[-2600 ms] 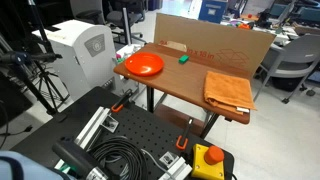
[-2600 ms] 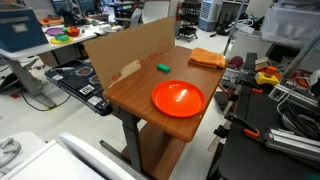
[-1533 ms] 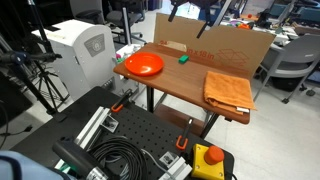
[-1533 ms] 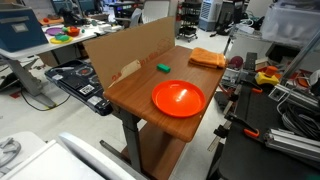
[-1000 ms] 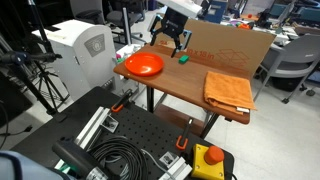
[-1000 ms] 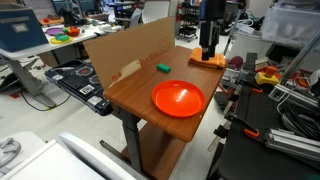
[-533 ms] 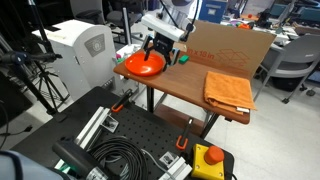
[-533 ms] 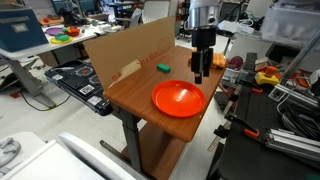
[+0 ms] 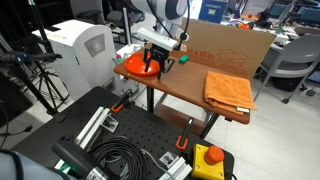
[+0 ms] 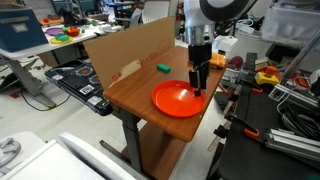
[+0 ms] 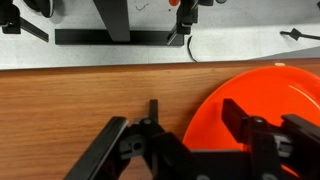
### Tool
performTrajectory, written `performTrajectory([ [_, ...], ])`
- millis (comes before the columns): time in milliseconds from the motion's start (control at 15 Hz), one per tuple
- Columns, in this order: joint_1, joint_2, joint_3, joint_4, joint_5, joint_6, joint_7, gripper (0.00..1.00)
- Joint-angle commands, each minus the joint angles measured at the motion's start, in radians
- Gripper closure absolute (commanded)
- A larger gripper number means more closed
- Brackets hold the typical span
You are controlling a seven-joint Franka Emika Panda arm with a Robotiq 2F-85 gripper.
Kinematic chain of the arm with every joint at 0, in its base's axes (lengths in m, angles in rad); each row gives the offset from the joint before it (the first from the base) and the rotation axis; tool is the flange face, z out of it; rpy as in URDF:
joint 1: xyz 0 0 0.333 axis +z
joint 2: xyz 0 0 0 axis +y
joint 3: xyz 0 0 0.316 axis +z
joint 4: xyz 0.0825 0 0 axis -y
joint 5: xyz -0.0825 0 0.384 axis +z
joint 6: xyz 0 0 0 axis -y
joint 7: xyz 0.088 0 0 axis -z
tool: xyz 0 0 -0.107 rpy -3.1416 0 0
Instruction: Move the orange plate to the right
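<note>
The arm (image 9: 160, 12) is made of thick, rounded segments in glossy white, with darker grey bands where one segment meets the next. Both exterior views show the same smooth shells. Its last link carries a flat, pale block (image 9: 158, 38), and beneath that the body turns dark. The gripper (image 10: 198, 84) is black throughout, narrow and boxy at the top. In the wrist view its two fingers (image 11: 108, 152) are matte black, built of angular bars joined at round pivot pins, with straight, flat-sided tips. Any lettering or screws are too small to make out.
</note>
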Motion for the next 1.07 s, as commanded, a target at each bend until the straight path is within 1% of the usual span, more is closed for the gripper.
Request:
performTrajectory([
  [0,0.001,0.007,0.006,-0.004,-0.03,0.042,0.013,0.64],
  [333,0.003,0.001,0.006,-0.011,-0.058,0.063,0.02,0.99],
  [600,-0.002,-0.006,0.012,0.003,-0.054,0.048,0.012,0.99],
  [867,-0.036,-0.072,0.021,-0.022,-0.021,0.054,-0.047,0.99],
  [1000,-0.065,-0.118,0.018,-0.04,-0.001,0.065,-0.091,0.99],
])
